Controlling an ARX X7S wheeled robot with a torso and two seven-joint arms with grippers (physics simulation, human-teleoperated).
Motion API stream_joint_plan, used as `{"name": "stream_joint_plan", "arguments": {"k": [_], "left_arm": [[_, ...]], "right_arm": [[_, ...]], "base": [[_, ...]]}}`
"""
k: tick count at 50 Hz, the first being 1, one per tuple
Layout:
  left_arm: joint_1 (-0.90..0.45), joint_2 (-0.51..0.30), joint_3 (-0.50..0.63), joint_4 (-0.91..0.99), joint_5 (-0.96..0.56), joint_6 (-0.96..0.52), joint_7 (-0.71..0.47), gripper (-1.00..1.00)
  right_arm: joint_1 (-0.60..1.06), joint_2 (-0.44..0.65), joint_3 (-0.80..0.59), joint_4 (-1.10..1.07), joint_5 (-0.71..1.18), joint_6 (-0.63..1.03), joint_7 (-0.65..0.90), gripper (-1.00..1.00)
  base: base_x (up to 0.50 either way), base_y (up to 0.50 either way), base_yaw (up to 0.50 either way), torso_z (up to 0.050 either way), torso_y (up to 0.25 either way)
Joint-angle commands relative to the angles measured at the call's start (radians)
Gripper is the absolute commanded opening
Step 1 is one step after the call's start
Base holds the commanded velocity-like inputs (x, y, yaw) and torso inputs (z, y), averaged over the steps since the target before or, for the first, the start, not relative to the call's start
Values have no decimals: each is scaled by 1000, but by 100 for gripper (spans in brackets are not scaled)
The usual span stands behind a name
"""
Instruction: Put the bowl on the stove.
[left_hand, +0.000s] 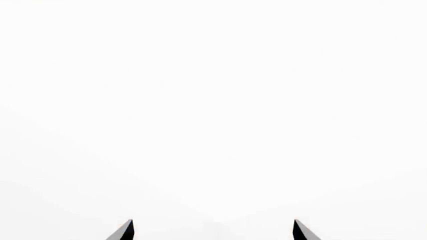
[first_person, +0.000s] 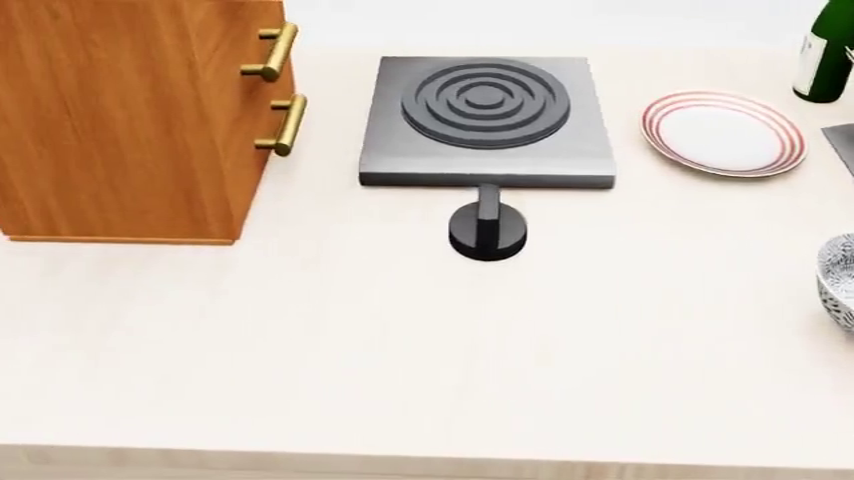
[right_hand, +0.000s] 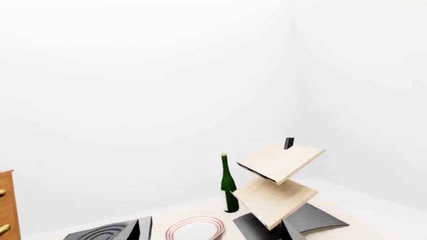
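Observation:
The bowl (first_person: 841, 282), white with a grey-blue pattern, sits at the right edge of the head view, cut off by the frame. The stove (first_person: 487, 110), a dark grey slab with a ringed burner, lies at the back centre of the counter; a corner of the stove (right_hand: 100, 233) shows in the right wrist view. Neither arm appears in the head view. My left gripper (left_hand: 213, 231) is open, facing only blank white. My right gripper (right_hand: 212, 232) is open too, held high and apart from everything, with nothing between its fingers.
A black knob (first_person: 487, 232) stands just in front of the stove. A wooden cabinet (first_person: 127, 115) with brass handles fills the back left. A red-ringed plate (first_person: 723, 133) and a green bottle (first_person: 825, 55) are at the back right, beside a tilted wooden shelf rack (right_hand: 279, 182).

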Motion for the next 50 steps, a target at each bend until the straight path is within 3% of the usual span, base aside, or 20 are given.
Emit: {"name": "stream_joint_plan", "arguments": {"k": [1,21,50], "left_arm": [[2,21,-29,9,12,4,18,100],[3,27,-28,9,12,-1,28,100],[22,39,-33,8,13,-17,73,100]], "right_arm": [[-5,-25,8,-7,-44,-13,-15,100],[-6,-33,4,5,-47,-20,-13,100],[-14,-41,-11,10,-57,-29,-15,100]], "base": [[0,500,0,0,0],[28,50,0,0,0],[498,-11,0,0,0]]}}
